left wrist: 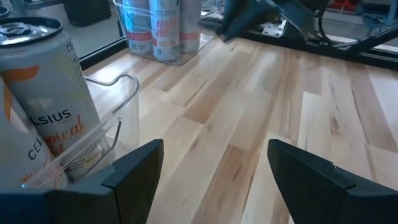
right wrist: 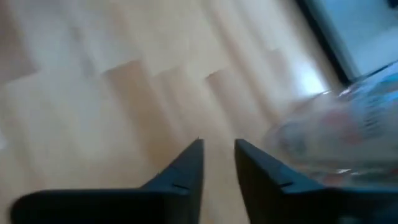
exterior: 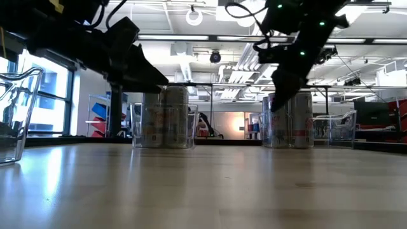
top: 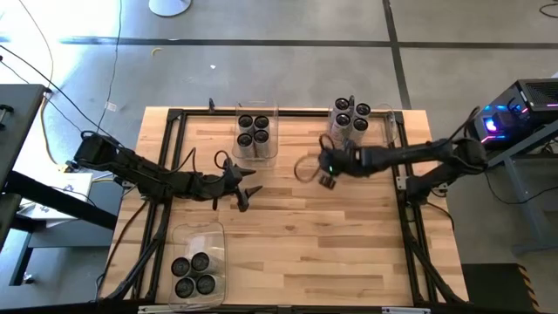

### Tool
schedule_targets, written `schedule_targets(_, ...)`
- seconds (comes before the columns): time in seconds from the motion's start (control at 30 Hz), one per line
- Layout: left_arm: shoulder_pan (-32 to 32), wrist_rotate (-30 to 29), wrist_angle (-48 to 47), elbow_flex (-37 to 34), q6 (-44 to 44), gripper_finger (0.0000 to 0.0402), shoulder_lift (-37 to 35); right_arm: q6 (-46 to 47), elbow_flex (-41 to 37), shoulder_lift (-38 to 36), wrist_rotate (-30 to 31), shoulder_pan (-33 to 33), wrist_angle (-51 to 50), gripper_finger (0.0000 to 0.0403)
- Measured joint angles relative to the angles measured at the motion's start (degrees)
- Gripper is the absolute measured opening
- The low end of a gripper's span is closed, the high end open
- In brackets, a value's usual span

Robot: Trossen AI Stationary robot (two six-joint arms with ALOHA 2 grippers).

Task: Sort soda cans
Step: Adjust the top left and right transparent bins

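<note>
All the soda cans stand upright in three clear bins. Several sit in the far-middle bin (top: pixel 257 131), several in the far-right bin (top: pixel 353 122), and several dark-topped ones in the near-left bin (top: pixel 193 272). My left gripper (top: pixel 245 194) hovers open over bare wood, nearer to me than the far-middle bin, with nothing between its fingers (left wrist: pixel 214 168). A white "Celsius" can (left wrist: pixel 37 93) in that bin shows beside it. My right gripper (top: pixel 327 179) hangs over the table near the far-right bin. Its fingers (right wrist: pixel 219 162) stand a narrow gap apart and hold nothing.
A black frame (top: pixel 174 118) runs around the wooden tabletop. Bare wood (top: pixel 331 244) spans the middle and the near right. In the low view the near-left bin's wall (exterior: pixel 16 114) stands close at the left edge. Cables trail from both arms.
</note>
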Motion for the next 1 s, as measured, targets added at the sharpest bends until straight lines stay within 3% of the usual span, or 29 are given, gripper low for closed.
schedule_targets(0.2,0.00,0.03,-0.92,-0.02,-0.99,0.0282,0.07,-5.89,3.81,0.14,1.05,-5.81,0.12,0.0173)
schedule_targets(0.33,0.00,0.04,-1.52,-0.02,-1.31,0.0282,0.07,-7.74,3.89,0.82,10.66,-6.36,-0.11,0.0231)
schedule_targets(0.4,-0.04,0.06,-1.67,-0.02,-1.33,0.0282,0.07,-8.91,3.22,1.05,11.54,-6.57,0.22,0.0240)
schedule_targets(0.57,-0.04,0.08,-1.58,-0.02,-1.31,0.0282,0.07,-9.05,1.67,2.69,8.89,-7.60,0.30,0.0232)
schedule_targets(0.8,-0.04,0.10,-1.47,-0.02,-1.34,0.0282,0.07,-9.19,1.37,4.83,9.09,-9.90,1.07,0.0190)
schedule_targets(1.0,-0.04,0.12,-1.47,-0.02,-1.35,0.0282,0.07,-11.73,1.37,4.87,4.45,-11.13,1.26,0.0158)
